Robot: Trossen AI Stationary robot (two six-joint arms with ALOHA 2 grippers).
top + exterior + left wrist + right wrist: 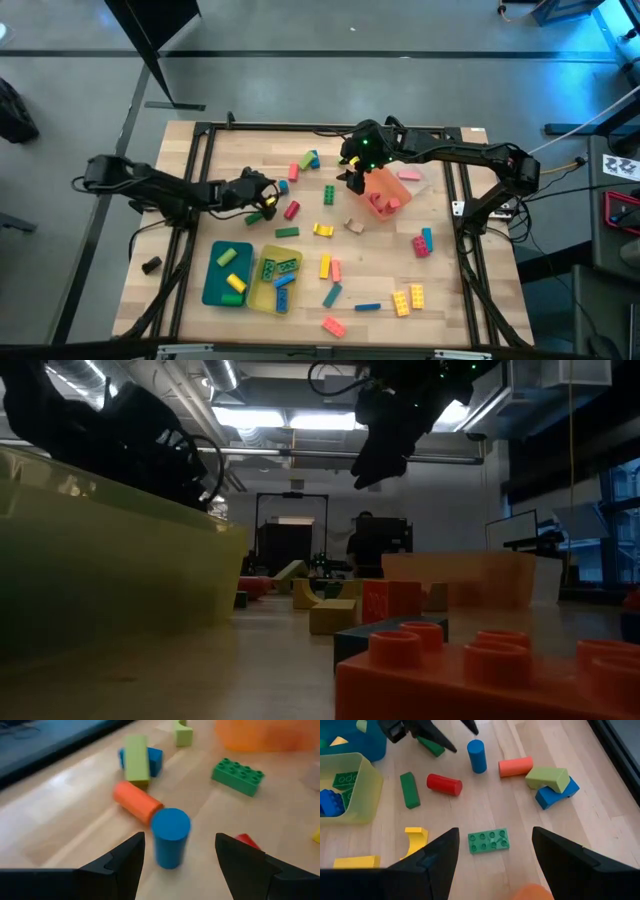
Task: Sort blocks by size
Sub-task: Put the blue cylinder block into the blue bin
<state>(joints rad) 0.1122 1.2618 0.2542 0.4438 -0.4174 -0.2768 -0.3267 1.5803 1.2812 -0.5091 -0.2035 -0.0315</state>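
Left gripper (177,865): released, fingers flanking upright blue cylinder (170,837).
Right gripper (492,865): released, above green brick (489,841).

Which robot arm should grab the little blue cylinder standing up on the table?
Probably the left. Its open pincer already frames the upright blue cylinder, which stands just ahead between its fingers. The right pincer is also open but hangs farther away, above the green studded brick.
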